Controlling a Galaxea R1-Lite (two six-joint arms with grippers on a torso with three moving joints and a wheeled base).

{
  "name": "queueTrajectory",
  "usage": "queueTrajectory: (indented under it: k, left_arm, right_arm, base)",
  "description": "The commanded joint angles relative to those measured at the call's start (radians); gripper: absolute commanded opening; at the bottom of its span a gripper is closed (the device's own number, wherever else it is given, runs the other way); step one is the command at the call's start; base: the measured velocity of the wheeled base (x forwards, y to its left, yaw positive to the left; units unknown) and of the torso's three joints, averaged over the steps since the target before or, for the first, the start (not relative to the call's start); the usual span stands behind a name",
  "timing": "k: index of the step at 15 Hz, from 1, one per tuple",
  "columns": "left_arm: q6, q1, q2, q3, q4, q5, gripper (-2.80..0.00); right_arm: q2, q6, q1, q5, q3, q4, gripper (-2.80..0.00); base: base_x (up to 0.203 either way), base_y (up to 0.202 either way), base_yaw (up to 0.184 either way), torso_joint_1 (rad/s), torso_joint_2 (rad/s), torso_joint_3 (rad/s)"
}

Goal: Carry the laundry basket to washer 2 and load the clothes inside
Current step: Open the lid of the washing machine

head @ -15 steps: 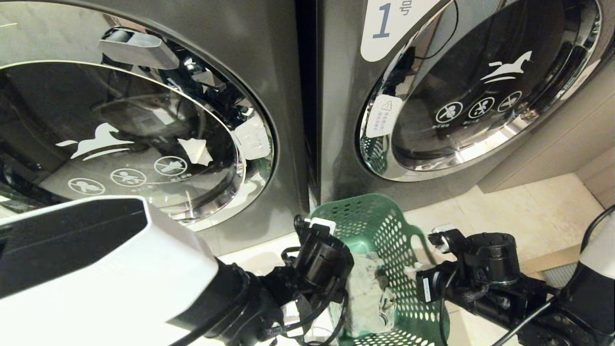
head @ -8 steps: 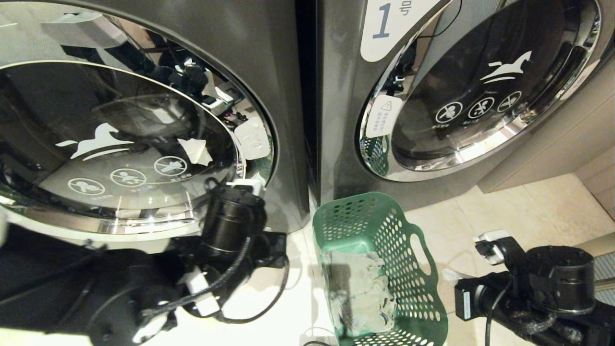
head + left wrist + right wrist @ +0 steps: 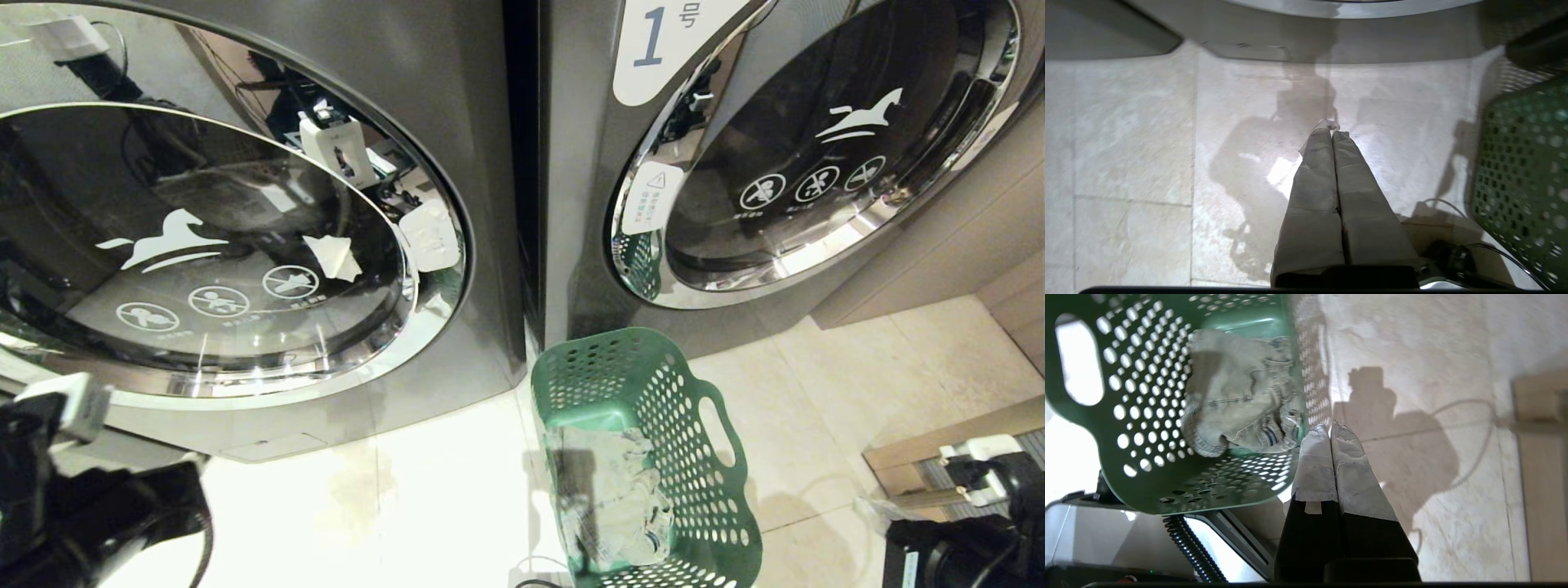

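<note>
**Now: basket on the floor, both grippers closed and empty**

Nearest the camera, the left arm (image 3: 90,506) sits low at the head view's left edge and the right arm (image 3: 963,523) low at its right edge, both well apart from the laundry basket (image 3: 702,490). The left gripper (image 3: 1334,132) hangs over bare floor tiles (image 3: 1135,163), its taped fingers (image 3: 1314,171) pressed together with nothing between them. The right gripper (image 3: 1330,428) is likewise closed on nothing, its tips just beside the basket's perforated wall.

Between the arms, the green basket stands on the pale tiled floor, just in front of the seam between two dark grey front-loaders. Inside it lies the clothes (image 3: 612,498), a crumpled grey-beige denim garment; the right wrist view shows its stitched seams and hem, which the head view blurs.

Farther back, the washer with the "1" label (image 3: 661,41) stands behind and to the right, door shut. The left washer (image 3: 245,245), its number label out of frame, has its chrome-rimmed glass door shut too; nothing else stands before it.
</note>
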Motion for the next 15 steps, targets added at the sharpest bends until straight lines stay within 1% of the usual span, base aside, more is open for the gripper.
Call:
queueTrajectory:
  k: [1, 2, 3, 4, 5, 6, 7, 8, 9, 10, 12, 13, 15]
  left_arm:
    - [0.006, 0.134, -0.222, 0.133, 0.000, -0.014, -2.80]
    - [0.024, 0.145, -0.317, 0.191, 0.021, -0.022, -2.80]
    - [0.041, 0.149, -0.409, 0.215, 0.073, -0.032, -2.80]
    - [0.058, 0.149, -0.505, 0.229, 0.165, -0.052, -2.80]
    - [0.072, 0.147, -0.590, 0.233, 0.253, -0.093, -2.80]
    - [0.084, 0.145, -0.660, 0.233, 0.334, -0.161, -2.80]
    - [0.105, 0.144, -0.727, 0.226, 0.431, -0.244, -2.80]
    - [0.136, 0.139, -0.786, 0.210, 0.539, -0.309, -2.80]
    - [0.162, 0.129, -0.821, 0.191, 0.623, -0.355, -2.80]
    - [0.174, 0.123, -0.853, 0.185, 0.638, -0.369, -2.80]
    - [0.204, 0.120, -0.879, 0.186, 0.637, -0.354, -2.80]
    - [0.226, 0.119, -0.877, 0.186, 0.639, -0.354, -2.80]
    - [0.241, 0.131, -0.870, 0.179, 0.688, -0.363, -2.80]
  right_arm:
    - [-0.217, 0.021, -0.041, -0.006, 0.004, 0.100, -2.80]
    - [-0.313, 0.024, -0.047, -0.008, 0.004, 0.170, -2.80]
    - [-0.407, 0.012, -0.049, -0.006, 0.004, 0.242, -2.80]
    - [-0.515, -0.016, -0.050, 0.006, 0.004, 0.353, -2.80]
    - [-0.627, -0.062, -0.050, 0.025, 0.001, 0.482, -2.80]
    - [-0.725, -0.113, -0.052, 0.046, -0.004, 0.620, -2.80]
    - [-0.816, -0.161, -0.054, 0.072, -0.023, 0.802, -2.80]
    - [-0.875, -0.195, -0.055, 0.099, -0.053, 0.978, -2.80]
    - [-0.929, -0.210, -0.056, 0.133, -0.077, 1.088, -2.80]
    - [-0.987, -0.215, -0.056, 0.162, -0.090, 1.141, -2.80]
    - [-1.051, -0.223, -0.061, 0.191, -0.108, 1.193, -2.80]
    - [-1.047, -0.219, -0.093, 0.188, -0.110, 1.197, -2.80]
    - [-1.019, -0.215, -0.219, 0.183, -0.110, 1.199, -2.80]
  base:
    - [0.000, 0.000, 0.000, 0.000, 0.00, 0.000]
    - [0.000, 0.000, 0.000, 0.000, 0.00, 0.000]
    - [0.000, 0.000, 0.000, 0.000, 0.00, 0.000]
    - [0.000, 0.000, 0.000, 0.000, 0.00, 0.000]
    - [0.000, 0.000, 0.000, 0.000, 0.00, 0.000]
    - [0.000, 0.000, 0.000, 0.000, 0.00, 0.000]
    - [0.000, 0.000, 0.000, 0.000, 0.00, 0.000]
    - [0.000, 0.000, 0.000, 0.000, 0.00, 0.000]
    - [0.000, 0.000, 0.000, 0.000, 0.00, 0.000]
    - [0.000, 0.000, 0.000, 0.000, 0.00, 0.000]
    - [0.000, 0.000, 0.000, 0.000, 0.00, 0.000]
    - [0.000, 0.000, 0.000, 0.000, 0.00, 0.000]
    - [0.000, 0.000, 0.000, 0.000, 0.00, 0.000]
